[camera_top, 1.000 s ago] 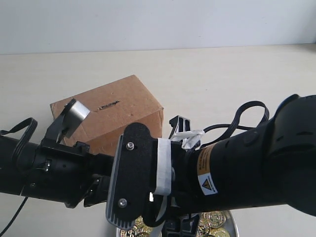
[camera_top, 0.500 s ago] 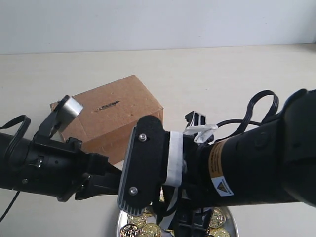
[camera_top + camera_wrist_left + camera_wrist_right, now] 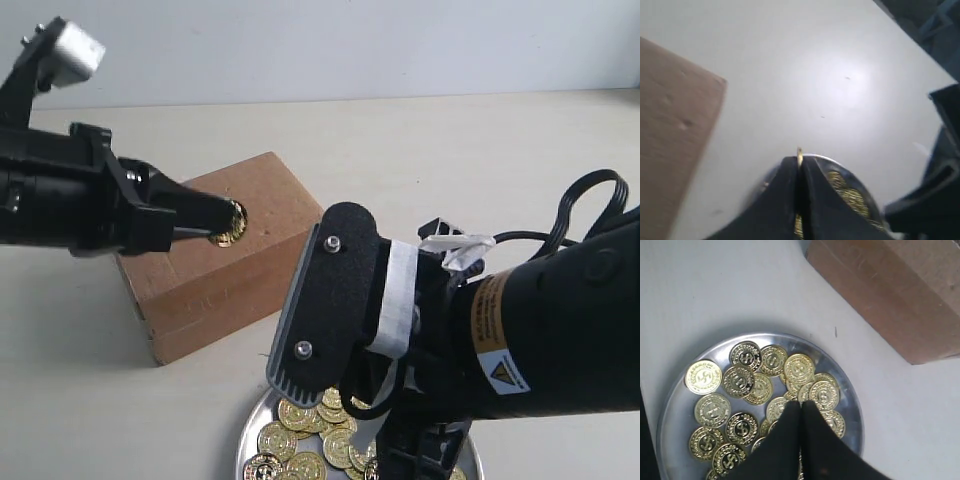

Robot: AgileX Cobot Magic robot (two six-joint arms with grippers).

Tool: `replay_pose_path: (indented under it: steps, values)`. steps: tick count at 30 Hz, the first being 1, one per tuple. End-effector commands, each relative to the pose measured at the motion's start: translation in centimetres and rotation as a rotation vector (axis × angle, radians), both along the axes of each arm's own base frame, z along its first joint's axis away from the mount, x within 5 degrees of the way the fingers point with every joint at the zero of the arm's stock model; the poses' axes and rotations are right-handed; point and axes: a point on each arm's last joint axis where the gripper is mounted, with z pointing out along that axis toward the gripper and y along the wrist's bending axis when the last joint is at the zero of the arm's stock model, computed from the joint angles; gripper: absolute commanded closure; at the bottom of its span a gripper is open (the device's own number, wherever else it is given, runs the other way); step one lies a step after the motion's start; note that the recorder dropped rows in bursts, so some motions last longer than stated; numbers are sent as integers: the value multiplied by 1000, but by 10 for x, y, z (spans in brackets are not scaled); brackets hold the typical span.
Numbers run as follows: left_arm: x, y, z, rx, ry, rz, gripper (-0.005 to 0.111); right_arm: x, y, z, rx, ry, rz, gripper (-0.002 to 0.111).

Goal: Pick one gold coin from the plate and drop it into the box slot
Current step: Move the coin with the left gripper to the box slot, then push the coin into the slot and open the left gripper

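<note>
The pale beige table (image 3: 450,160) runs back to a white wall (image 3: 350,40). The bulky black right arm (image 3: 540,330) fills the near right corner of the exterior view.

The brown rectangular cardboard box (image 3: 230,280) sits toward the left edge of the table, well back from the near edge. The round shiny silver metal plate (image 3: 252,440) lies at the near edge, near the box but apart from it, and carries a heap of gold coins (image 3: 740,380).

The black left gripper (image 3: 222,222) hangs over the box's top face, its fingers clamped on one round gold coin (image 3: 232,222) held upright. The slot is hidden behind that gripper.

The right gripper (image 3: 801,415) hangs over the plate with its fingers pressed together. Its tips do not touch the heap.
</note>
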Motion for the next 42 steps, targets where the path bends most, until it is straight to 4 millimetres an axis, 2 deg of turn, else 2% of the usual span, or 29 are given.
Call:
replay_pose_path:
  steps: [1,6,14,18,22,33,42]
  values:
    - [21,6,13,193,-251,10,107,-2,0,2,29,41,-30,108]
    - [44,2,6,376,-357,-79,107,-3,1,2,29,41,-29,108]
    - [77,-12,-29,561,-453,-290,107,-3,1,2,29,41,-29,108]
    - [95,-10,-37,569,-422,-260,107,-3,1,2,29,41,-29,108]
    - [112,-2,-36,528,-377,-184,107,-3,1,2,29,41,-29,108]
    - [110,-5,-45,495,-308,-301,107,-3,1,2,29,41,-29,108]
    - [112,-6,-48,501,-319,-311,107,-3,1,2,29,41,-29,108]
